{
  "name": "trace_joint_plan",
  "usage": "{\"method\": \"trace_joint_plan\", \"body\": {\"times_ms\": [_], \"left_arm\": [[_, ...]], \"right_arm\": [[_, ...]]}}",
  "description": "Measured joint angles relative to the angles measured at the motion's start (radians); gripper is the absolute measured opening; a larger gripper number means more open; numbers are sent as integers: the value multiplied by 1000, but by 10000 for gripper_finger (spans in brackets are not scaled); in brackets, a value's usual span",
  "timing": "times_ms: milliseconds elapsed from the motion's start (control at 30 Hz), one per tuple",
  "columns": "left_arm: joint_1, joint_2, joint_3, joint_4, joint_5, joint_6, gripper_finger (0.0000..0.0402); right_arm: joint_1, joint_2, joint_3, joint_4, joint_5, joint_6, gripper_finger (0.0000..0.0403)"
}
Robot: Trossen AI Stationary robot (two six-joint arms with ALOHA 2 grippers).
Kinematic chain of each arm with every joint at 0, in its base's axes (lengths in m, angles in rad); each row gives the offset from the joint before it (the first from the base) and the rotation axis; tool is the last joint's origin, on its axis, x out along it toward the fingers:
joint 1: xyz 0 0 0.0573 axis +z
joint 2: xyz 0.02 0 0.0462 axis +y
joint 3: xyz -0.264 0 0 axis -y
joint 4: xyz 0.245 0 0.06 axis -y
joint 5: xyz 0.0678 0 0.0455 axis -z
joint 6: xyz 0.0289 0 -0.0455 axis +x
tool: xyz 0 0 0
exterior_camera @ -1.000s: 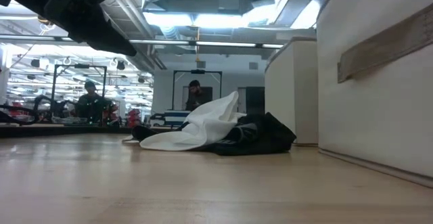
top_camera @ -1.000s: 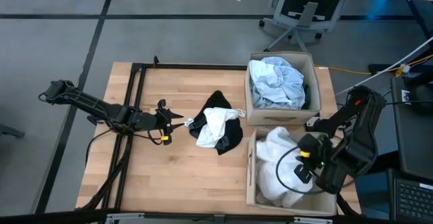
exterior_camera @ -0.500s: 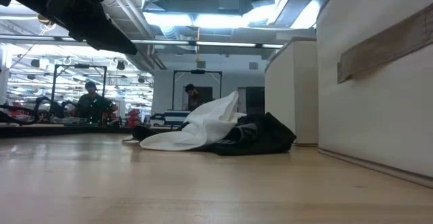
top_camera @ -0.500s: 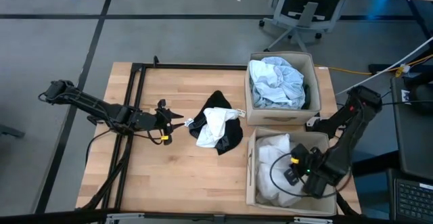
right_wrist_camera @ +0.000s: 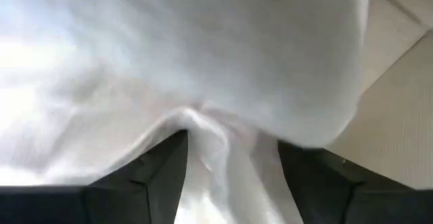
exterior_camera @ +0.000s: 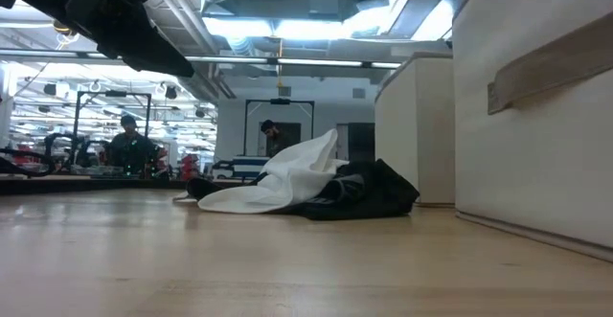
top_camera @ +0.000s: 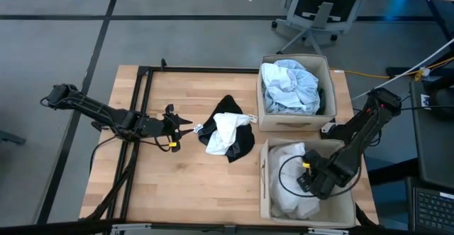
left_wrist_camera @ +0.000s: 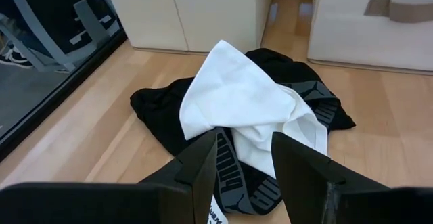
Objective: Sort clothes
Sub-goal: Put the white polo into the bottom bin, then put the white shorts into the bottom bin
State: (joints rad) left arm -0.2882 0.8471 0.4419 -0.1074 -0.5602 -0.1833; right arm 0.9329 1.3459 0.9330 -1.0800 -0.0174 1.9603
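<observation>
A white garment (top_camera: 225, 128) lies over a black one (top_camera: 241, 144) in a heap on the middle of the table. My left gripper (left_wrist_camera: 243, 160) hovers open just left of the heap, slanting down at it, above the black garment's lettered waistband (left_wrist_camera: 233, 197). The far beige box (top_camera: 328, 72) holds pale blue clothes (top_camera: 287, 86). The near beige box (top_camera: 263, 185) holds white clothes (top_camera: 287, 171). My right gripper (top_camera: 310, 182) points down into that box, open, with a ridge of white cloth (right_wrist_camera: 203, 126) between its fingers.
A black frame rail (top_camera: 142, 121) runs across the table's left part, under my left arm. Bare wood (top_camera: 191, 185) lies near the front edge, left of the near box. An office chair (top_camera: 323, 8) stands beyond the far edge. People (exterior_camera: 127, 140) show far behind the table.
My right gripper has gone down into the near box and a little toward the table's front edge, its wrist turning to point straight down. The white clothes under it sit lower in the box. In the low view the near box's wall has shifted slightly.
</observation>
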Motion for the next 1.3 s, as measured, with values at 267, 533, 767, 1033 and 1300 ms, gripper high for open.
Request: {"method": "trace_joint_plan", "body": {"times_ms": [267,533,767,1033,1300], "left_arm": [[0,0,0,0,0,7,131],[0,0,0,0,0,11,131],[0,0,0,0,0,16,131],[11,0,0,1,0,30,131],[18,0,0,2,-1,29,131]], "right_arm": [[3,-53,200,-163,4,5,231],[3,-55,448,-292,203,-8,230],[-8,-54,529,-230,753,-287,230],[-171,-24,529,-105,1079,-775,230],[-447,88,528,169,986,-1300,230]]}}
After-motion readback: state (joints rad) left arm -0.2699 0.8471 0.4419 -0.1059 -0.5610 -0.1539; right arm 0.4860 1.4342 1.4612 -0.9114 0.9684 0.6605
